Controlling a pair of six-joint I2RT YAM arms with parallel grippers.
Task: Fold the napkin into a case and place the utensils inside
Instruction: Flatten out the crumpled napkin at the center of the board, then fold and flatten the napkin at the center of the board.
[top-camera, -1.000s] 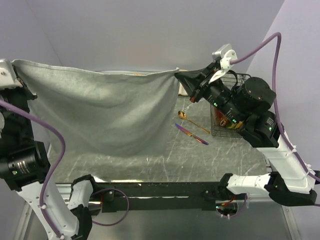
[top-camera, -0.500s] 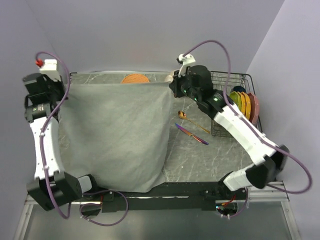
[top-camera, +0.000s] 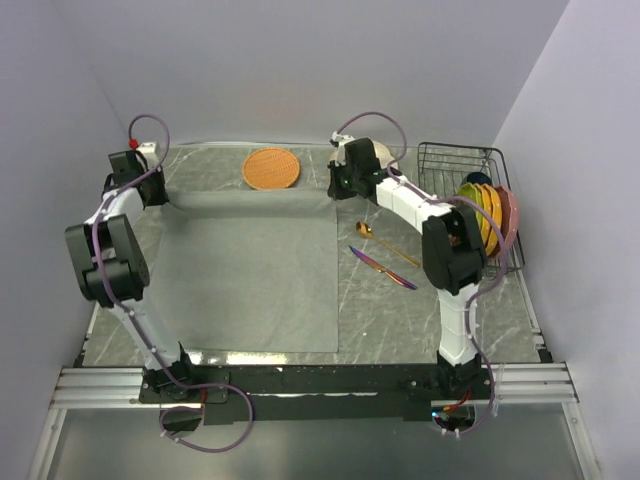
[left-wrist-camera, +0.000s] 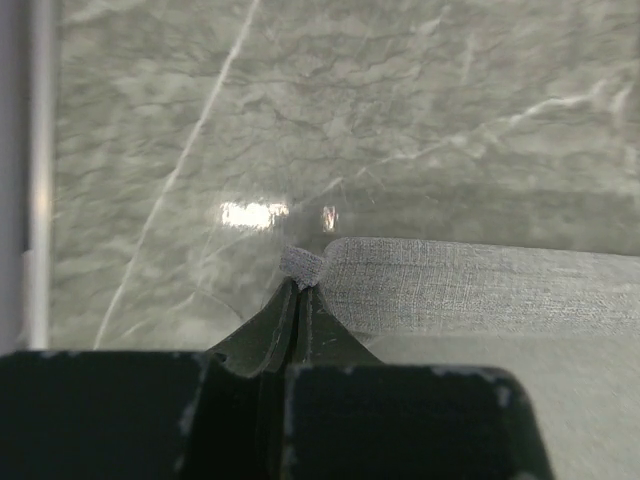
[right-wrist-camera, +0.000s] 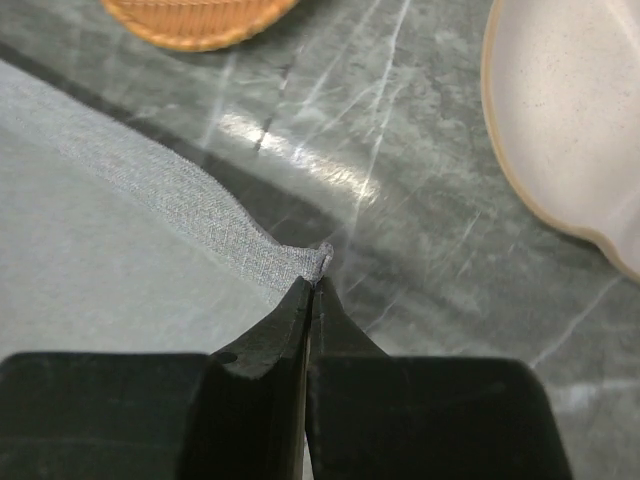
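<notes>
The grey napkin (top-camera: 250, 270) lies spread flat over the left and middle of the table. My left gripper (top-camera: 158, 193) is shut on its far left corner (left-wrist-camera: 302, 264). My right gripper (top-camera: 338, 190) is shut on its far right corner (right-wrist-camera: 318, 262). Both hold the far edge stretched, slightly raised off the table. The gold spoon (top-camera: 385, 243) and the purple knife (top-camera: 382, 267) lie on the bare table to the right of the napkin, apart from it.
A round orange woven mat (top-camera: 271, 168) lies just beyond the napkin's far edge, also in the right wrist view (right-wrist-camera: 195, 18). A pale bowl (right-wrist-camera: 570, 130) sits behind my right gripper. A wire rack (top-camera: 470, 200) of coloured plates stands at the far right.
Both arms have swung from high up down to the table's far side, lowering the napkin from hanging in the air to lying spread flat, corners still gripped.
</notes>
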